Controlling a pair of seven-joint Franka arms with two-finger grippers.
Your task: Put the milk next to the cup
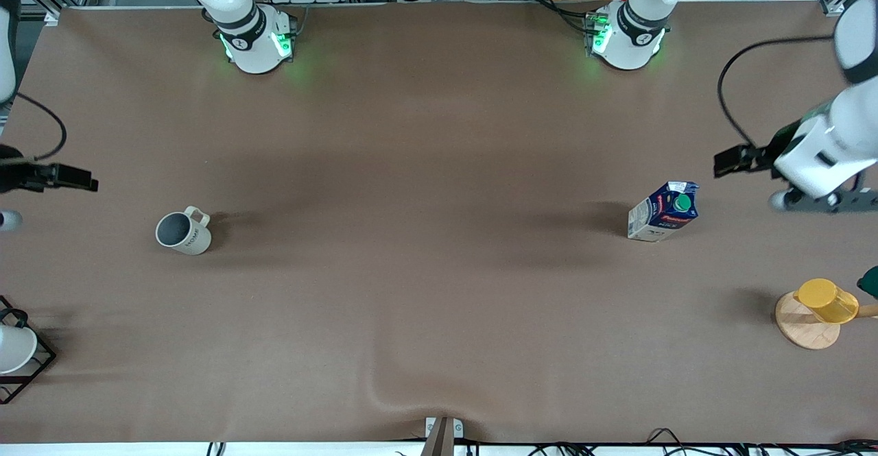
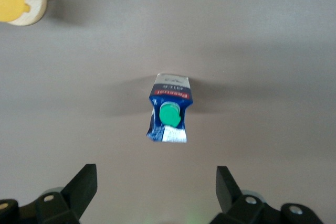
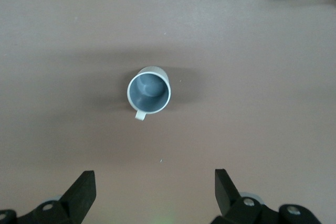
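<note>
**Milk not yet grasped; both hands raised and spread wide**

Brown tabletop (image 1: 439,291) is largely bare. Cup (image 1: 183,232) stands upright toward the right arm's end; milk (image 1: 662,211) stands well apart, toward the left arm's end. Left hand (image 2: 156,187) hangs over the milk, fingers wide, empty. Right hand (image 3: 155,190) waits over the cup, likewise wide. Judgement: the carton body should be straddled below the green cap (image 2: 169,114), then closed on squarely.
</note>
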